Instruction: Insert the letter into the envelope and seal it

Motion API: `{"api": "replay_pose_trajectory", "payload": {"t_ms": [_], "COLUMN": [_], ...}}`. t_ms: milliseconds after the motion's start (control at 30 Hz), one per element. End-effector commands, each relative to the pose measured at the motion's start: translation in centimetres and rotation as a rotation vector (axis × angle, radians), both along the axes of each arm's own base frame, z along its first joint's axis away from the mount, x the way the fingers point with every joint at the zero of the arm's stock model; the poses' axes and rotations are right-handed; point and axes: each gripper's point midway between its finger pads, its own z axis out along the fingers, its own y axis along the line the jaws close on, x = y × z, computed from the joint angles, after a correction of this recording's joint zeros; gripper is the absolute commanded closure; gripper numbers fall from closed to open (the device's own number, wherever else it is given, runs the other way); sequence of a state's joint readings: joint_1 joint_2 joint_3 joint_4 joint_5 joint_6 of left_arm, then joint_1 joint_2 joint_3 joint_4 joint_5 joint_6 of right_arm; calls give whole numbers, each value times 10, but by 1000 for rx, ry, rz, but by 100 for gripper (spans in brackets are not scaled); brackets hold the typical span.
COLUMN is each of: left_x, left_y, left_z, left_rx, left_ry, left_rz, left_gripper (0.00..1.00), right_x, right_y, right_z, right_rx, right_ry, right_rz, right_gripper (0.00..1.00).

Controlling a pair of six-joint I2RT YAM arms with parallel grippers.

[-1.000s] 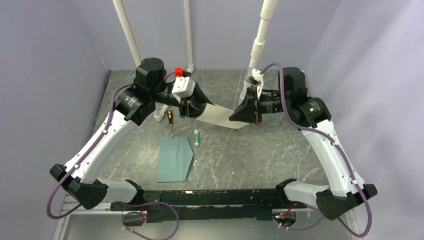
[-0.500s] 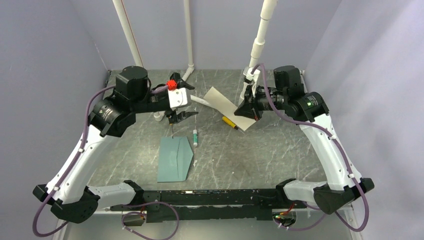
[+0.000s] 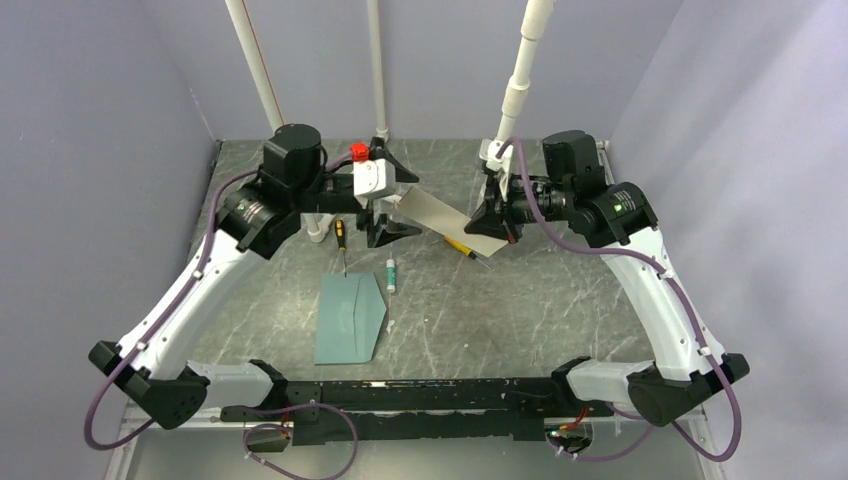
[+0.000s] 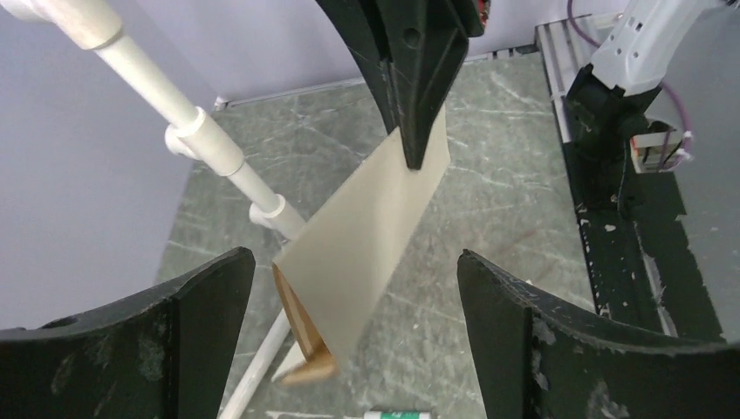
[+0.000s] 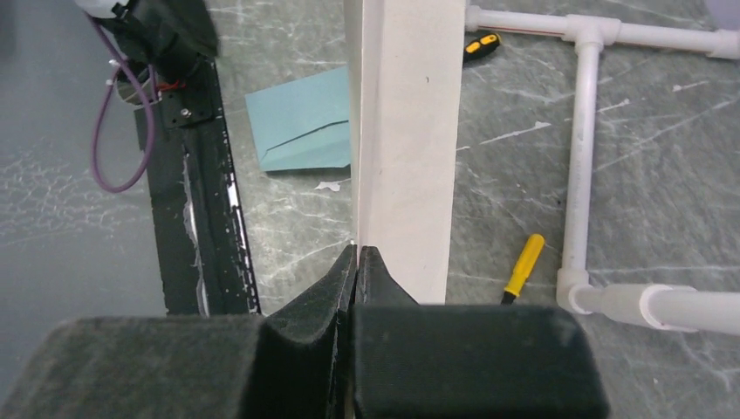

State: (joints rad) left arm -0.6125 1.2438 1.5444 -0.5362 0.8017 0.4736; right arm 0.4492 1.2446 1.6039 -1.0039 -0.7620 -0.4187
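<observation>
The tan letter [image 3: 440, 214] hangs in the air over the back of the table, and my right gripper [image 3: 488, 228] is shut on its right end. In the right wrist view the letter [image 5: 406, 131] runs straight out from the closed right gripper [image 5: 358, 255]. My left gripper [image 3: 392, 197] stands wide open at the letter's free left end. In the left wrist view that end of the letter [image 4: 371, 236], with a folded brown corner, lies between the spread fingers [image 4: 558, 349] without touching them. The teal envelope [image 3: 348, 318] lies flat on the table nearer the bases, its flap pointing right.
A glue stick [image 3: 392, 273] lies just right of the envelope's top. A black-and-yellow screwdriver [image 3: 341, 240] lies above the envelope, and a yellow one [image 3: 458, 244] lies under the letter. White pipes [image 3: 518, 90] rise at the back. A black rail [image 3: 420, 395] runs along the near edge.
My left gripper opened and let go of the letter, drew back left, then returned to its free end with jaws wide. The right gripper kept hold and swung the letter slightly.
</observation>
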Motion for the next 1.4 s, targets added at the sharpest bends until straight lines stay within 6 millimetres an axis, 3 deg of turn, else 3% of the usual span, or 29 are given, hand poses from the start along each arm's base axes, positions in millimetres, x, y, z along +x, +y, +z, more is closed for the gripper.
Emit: {"api": "replay_pose_trajectory", "payload": {"t_ms": [0, 67, 167, 400, 467, 700, 800, 900, 1167, 1233, 1300, 1367], "left_x": [-9, -15, -22, -24, -24, -22, -19, -19, -19, -20, -22, -23], "left_y": [-15, -17, -18, -17, -17, -17, -18, -19, -19, -19, -18, -18], "left_z": [11, 3, -7, -23, -27, -28, -26, -27, -22, -21, -20, -20], "left_rx": [-62, -41, -17, 41, 57, 54, 49, 54, 50, 43, 40, 38], "left_ry": [44, 76, 130, 181, 199, 198, 181, 171, 164, 160, 156, 151], "left_rz": [-106, -149, -194, -213, -219, -207, -200, -215, -219, -221, -223, -226], "left_gripper": [10, 13, 26, 77, 97, 98, 98, 98, 97, 98, 98, 98], "right_x": [-14, -16, -17, -19, -20, -16, -18, -17, -18, -19, -19, -19], "right_y": [7, 8, 8, 7, 7, 13, 22, 31, 37, 38, 39, 38], "right_z": [13, 11, 3, 6, 8, 12, 23, 31, 24, 21, 19, 19], "right_rx": [28, 18, -13, -21, -17, 19, 92, 146, 136, 127, 118, 113], "right_ry": [-35, -30, -23, -53, -60, -51, -53, -62, -43, -31, -22, -11], "right_rz": [89, 97, 103, 118, 124, 111, 133, 151, 172, 175, 173, 164], "right_gripper": [100, 100, 100, 100, 100, 97, 61, 48, 56, 63, 76, 82]}}
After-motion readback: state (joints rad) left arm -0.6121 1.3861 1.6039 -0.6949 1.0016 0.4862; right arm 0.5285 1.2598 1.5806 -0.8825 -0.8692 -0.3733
